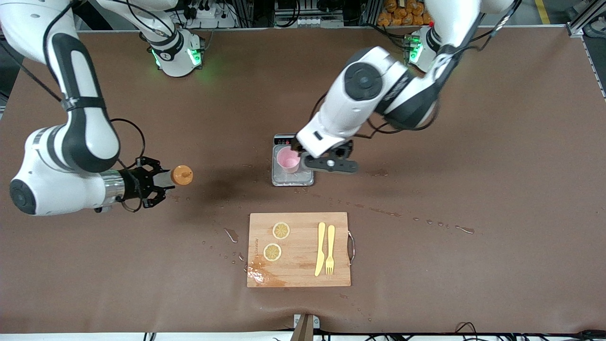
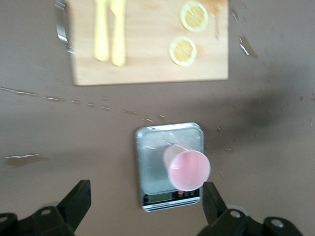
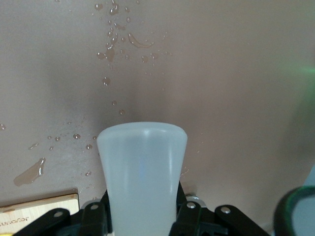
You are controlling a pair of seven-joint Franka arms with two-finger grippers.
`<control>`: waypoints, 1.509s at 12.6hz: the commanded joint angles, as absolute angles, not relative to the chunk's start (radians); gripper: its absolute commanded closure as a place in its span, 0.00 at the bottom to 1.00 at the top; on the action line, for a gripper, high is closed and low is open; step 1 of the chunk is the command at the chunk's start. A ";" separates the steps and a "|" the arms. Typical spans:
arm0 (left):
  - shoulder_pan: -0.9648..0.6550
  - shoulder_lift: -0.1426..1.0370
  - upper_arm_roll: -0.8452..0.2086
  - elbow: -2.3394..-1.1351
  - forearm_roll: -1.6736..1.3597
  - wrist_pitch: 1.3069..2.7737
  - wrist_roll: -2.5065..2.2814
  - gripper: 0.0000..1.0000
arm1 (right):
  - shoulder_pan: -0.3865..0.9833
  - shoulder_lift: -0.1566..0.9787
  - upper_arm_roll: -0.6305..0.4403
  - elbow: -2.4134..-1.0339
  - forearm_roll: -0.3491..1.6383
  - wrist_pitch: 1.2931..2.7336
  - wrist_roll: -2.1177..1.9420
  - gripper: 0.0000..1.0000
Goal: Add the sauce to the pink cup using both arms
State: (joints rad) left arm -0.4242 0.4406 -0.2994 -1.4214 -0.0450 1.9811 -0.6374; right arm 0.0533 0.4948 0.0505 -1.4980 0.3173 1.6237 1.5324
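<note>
Gripping sauce bottle (image 1: 176,175), right claw (image 1: 158,182)

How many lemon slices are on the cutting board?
2. Both lie on the cutting board, toward the right arm's end: one lemon slice farther from the front camera, the other lemon slice nearer. None appears hidden.

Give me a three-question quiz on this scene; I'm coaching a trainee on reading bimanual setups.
1. True or false: the pink cup stands on the scale.
2. Which gripper holds the sauce bottle?
3. What lies on the cutting board: A) two lemon slices, knife, fork; B) a spoon; C) nothing?

Key:
1. True.
2. The right gripper, shut on it; the left gripper is open over the scale.
3. A.
</note>
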 commanded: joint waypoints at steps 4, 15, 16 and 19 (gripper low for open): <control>-0.290 0.321 -0.304 -1.497 0.031 1.901 -0.631 0.00 | 0.153 0.454 0.046 -1.477 0.262 1.574 1.738 0.57; -0.058 0.105 -0.171 -1.564 0.029 1.678 -0.126 0.00 | 0.442 0.483 0.046 -1.405 -0.009 1.491 2.146 0.59; -0.078 0.066 -0.128 -1.595 0.029 1.675 -0.086 0.00 | 0.462 0.488 0.046 -1.404 -0.029 1.491 2.184 0.61; -0.083 0.006 -0.092 -1.623 0.034 1.603 0.038 0.00 | 0.503 0.515 0.046 -1.404 -0.097 1.491 2.261 0.65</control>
